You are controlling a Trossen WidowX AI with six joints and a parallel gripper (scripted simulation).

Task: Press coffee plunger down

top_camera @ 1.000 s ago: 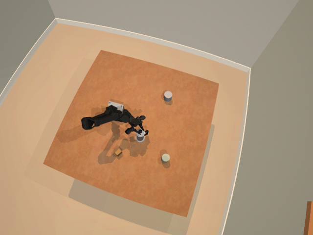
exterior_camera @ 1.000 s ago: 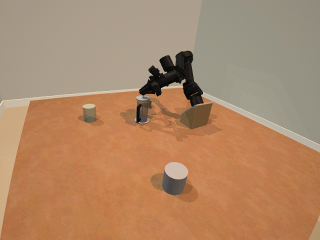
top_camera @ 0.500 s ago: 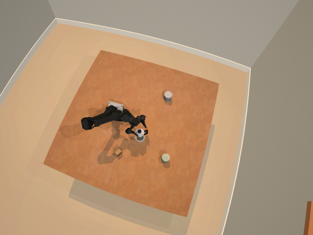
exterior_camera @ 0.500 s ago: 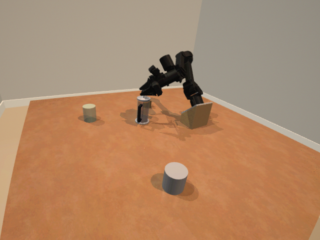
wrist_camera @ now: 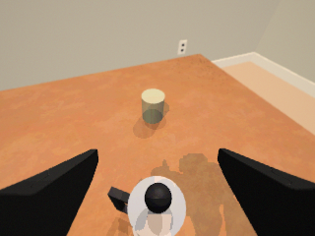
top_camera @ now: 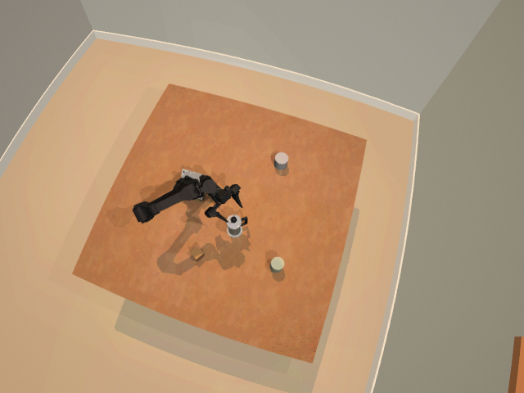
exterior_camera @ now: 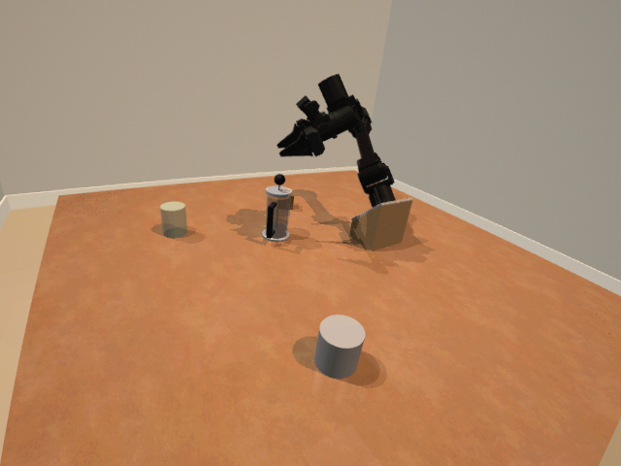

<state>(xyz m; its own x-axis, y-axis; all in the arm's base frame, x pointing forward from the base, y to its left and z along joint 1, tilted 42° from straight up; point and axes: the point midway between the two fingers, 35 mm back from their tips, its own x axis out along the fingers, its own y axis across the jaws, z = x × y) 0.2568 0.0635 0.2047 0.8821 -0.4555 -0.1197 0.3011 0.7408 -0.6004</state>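
Observation:
The coffee press (top_camera: pixel 233 229) (exterior_camera: pixel 283 213) (wrist_camera: pixel 136 199) stands upright on the table, a clear cylinder with a pale lid, a pale base ring and a black side handle. Its black plunger knob (top_camera: pixel 233 219) (exterior_camera: pixel 279 179) (wrist_camera: pixel 157 198) sits a little above the lid, with a short bit of rod showing between them. My gripper (top_camera: pixel 234 213) (exterior_camera: pixel 278 149) (wrist_camera: pixel 158 153) is wide open and empty. It is above the knob and apart from it; in the wrist view the knob is low in the picture, midway between the two fingers.
A pale green cylinder (top_camera: pixel 277 264) (exterior_camera: pixel 173 220) (wrist_camera: pixel 153 105) stands beyond the press. A grey cylinder (top_camera: pixel 281 160) (exterior_camera: pixel 340 346) stands farther off on another side. A small brown block (top_camera: pixel 196 254) (exterior_camera: pixel 291 202) lies near the press, on the side away from its handle.

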